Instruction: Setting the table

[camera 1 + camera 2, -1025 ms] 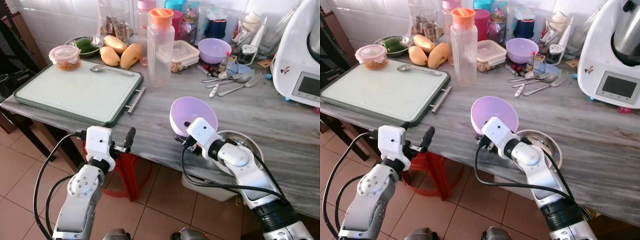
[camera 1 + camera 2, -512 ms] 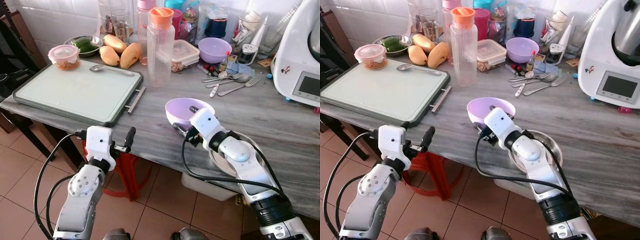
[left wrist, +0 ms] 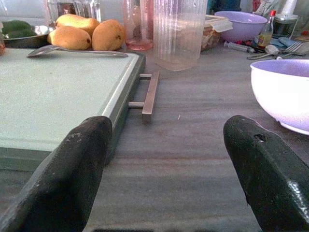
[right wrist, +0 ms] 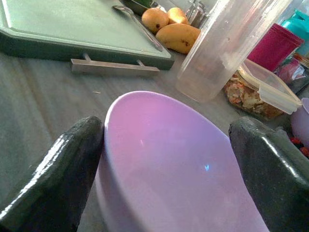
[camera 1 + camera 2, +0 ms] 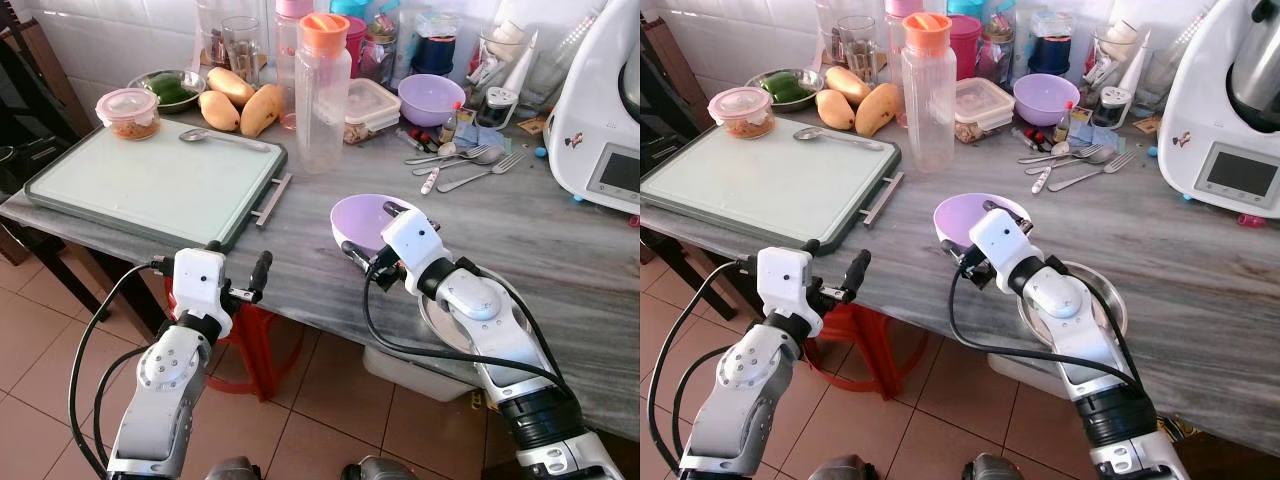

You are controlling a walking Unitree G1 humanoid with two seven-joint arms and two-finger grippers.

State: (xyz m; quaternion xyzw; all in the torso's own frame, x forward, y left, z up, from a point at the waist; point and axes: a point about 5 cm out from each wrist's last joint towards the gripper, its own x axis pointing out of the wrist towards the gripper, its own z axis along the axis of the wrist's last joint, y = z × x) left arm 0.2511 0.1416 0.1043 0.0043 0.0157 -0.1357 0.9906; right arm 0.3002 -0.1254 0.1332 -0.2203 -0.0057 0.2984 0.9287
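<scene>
We can read no text, brand, number or sign anywhere; the white kitchen machine (image 5: 600,110) at the worktop's (image 5: 560,235) right edge carries a small dark mark on its side and a grey display panel, both too small for us to make out; the jars and bottles along the back edge are too blurred to read
</scene>
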